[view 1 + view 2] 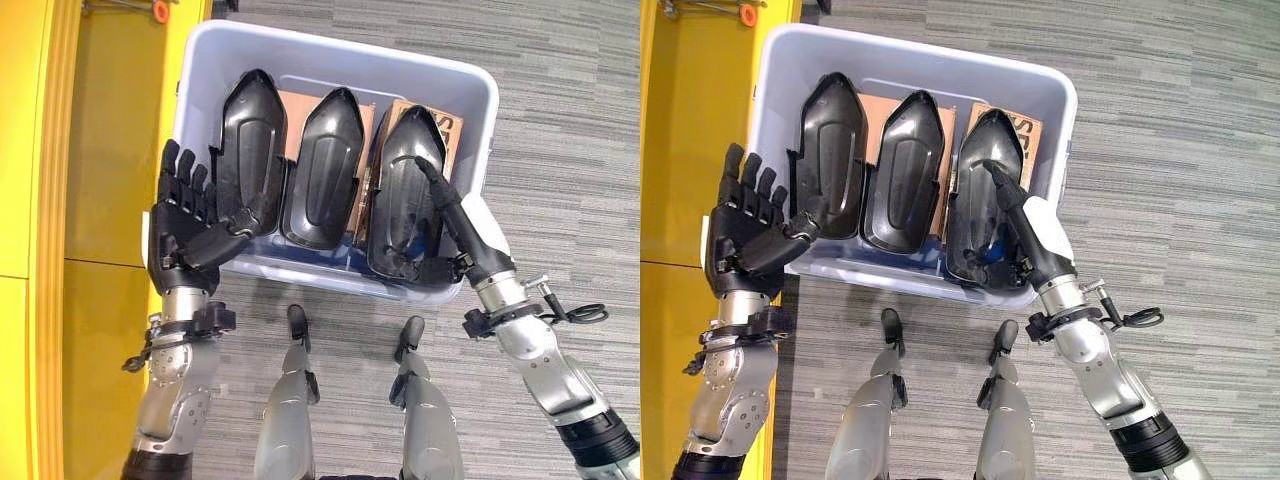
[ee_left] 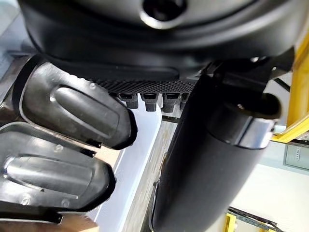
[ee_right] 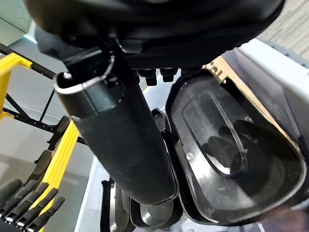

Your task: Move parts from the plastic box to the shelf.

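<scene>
Grey striped carpet underfoot [image 1: 560, 120], with the yellow shelf [image 1: 100, 150] running along 9 o'clock. On the carpet sits the box [image 1: 480, 100], pale plastic and open-topped.

Three black parts stand side by side in it, leaning on cardboard [image 1: 300, 105] at the back wall, likely packed so to keep them upright and easy to grasp: left part [image 1: 252, 140], middle part [image 1: 322, 165], right part [image 1: 400, 180]. None has left the box, so we judge the task barely started.

Left hand [image 1: 185, 215] is outside the box wall at 8 o'clock, fingers straight and spread, thumb tip reaching over the rim near the left part's lower edge. It holds nothing. It looks posed to brace the box or take that part, though we can't say which.

Right hand [image 1: 1025, 225] reaches into the box at 5 o'clock, fingers held straight above the right part's hollow face, thumb below. We see no curl round it. We think it is reaching for a hold before lifting.
</scene>
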